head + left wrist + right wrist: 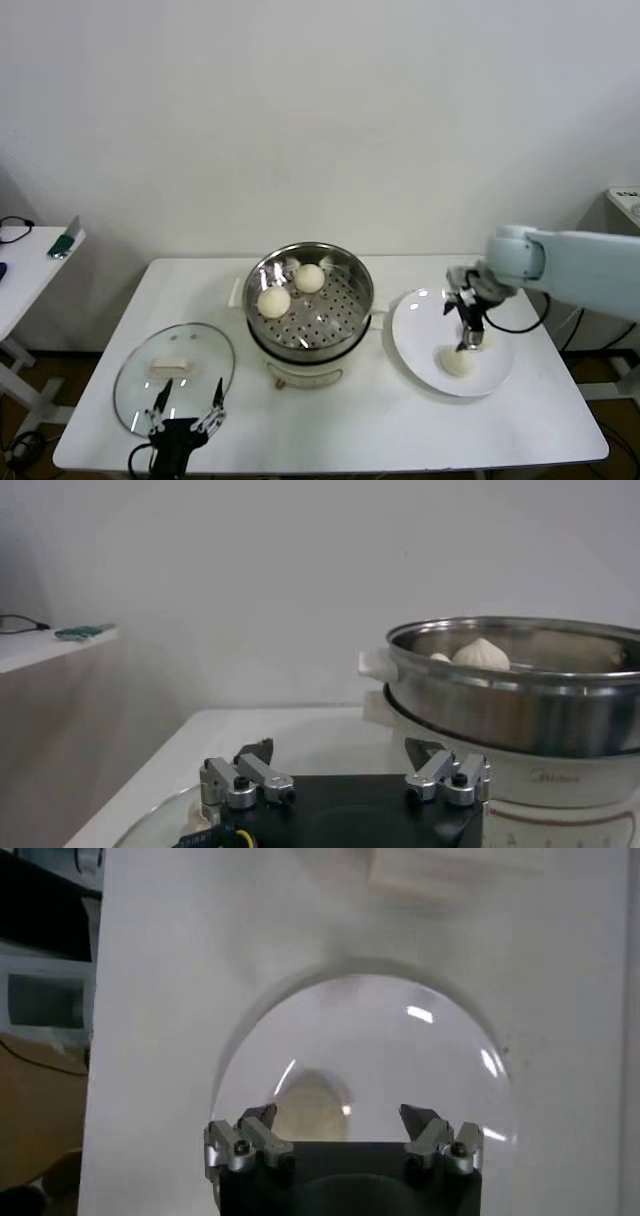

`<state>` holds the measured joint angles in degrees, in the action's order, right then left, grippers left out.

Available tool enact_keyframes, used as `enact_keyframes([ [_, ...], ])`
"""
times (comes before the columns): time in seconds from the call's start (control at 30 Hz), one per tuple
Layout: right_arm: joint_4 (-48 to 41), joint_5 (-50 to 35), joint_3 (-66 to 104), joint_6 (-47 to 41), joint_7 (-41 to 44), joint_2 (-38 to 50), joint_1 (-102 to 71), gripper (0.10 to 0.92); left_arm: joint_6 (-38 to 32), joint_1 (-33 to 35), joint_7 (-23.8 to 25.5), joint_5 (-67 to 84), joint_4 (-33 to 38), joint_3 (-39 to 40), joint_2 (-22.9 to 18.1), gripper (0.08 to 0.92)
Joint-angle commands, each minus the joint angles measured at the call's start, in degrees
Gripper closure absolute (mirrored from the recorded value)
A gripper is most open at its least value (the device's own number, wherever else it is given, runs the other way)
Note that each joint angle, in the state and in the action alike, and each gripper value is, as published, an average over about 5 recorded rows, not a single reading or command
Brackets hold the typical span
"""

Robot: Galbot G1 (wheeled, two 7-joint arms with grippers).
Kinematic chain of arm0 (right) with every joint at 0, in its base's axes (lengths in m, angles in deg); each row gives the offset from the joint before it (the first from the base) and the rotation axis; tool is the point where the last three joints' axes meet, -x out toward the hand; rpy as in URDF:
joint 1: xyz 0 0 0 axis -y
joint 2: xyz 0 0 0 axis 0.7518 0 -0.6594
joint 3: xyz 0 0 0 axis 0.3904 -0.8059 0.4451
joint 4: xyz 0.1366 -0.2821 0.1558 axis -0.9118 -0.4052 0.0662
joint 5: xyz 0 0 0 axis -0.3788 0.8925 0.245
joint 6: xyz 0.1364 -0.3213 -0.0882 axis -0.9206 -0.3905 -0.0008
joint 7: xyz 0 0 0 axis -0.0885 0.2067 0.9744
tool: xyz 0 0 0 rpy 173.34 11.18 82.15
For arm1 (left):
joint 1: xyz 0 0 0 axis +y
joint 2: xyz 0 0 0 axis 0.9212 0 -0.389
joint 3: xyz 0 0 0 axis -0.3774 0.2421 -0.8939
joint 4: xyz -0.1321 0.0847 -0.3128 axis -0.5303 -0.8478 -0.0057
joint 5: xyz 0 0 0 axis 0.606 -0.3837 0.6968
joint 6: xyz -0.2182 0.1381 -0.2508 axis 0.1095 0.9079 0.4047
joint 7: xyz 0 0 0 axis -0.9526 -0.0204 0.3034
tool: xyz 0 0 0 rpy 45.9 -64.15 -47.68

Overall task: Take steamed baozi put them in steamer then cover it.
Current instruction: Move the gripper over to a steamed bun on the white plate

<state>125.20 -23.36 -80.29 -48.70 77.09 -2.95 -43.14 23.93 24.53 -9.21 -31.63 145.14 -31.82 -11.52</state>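
Right gripper (468, 335) is hanging over the white plate (420, 320) with jaws spread wide, one baozi (457, 362) sitting just below its fingertips. I'd drop straight down and centre on it, squeezing gently since dough squishes. Two buns (274, 301) are lying in the steamer (345, 265) well off to its side. Left gripper (186, 418), also spread, is idling by the cover (135, 385).
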Motion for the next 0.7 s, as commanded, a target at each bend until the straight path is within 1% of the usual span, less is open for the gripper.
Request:
enact_keyframes([
  [0.03, -4.4, 7.6, 10.7, -0.5, -0.4, 2.8, -15.3, 0.203, 0.0, 0.6, 0.0, -0.9, 0.2, 0.0, -0.6, 0.177],
  [0.57, -7.3, 8.6, 12.2, -0.9, -0.6, 1.4, -17.4, 0.205, -0.1, 0.8, -0.1, -0.8, 0.3, 0.1, -0.5, 0.177],
  [0.6, -7.4, 8.6, 12.3, -0.9, -0.6, 1.4, -17.5, 0.212, -0.1, 0.8, -0.1, -0.8, 0.3, 0.0, -0.4, 0.177],
  [0.7, -7.8, 8.6, 12.7, -0.9, -0.9, 1.1, -17.5, 0.268, -0.1, 0.7, -0.1, -0.8, 0.2, 0.0, -0.4, 0.177],
])
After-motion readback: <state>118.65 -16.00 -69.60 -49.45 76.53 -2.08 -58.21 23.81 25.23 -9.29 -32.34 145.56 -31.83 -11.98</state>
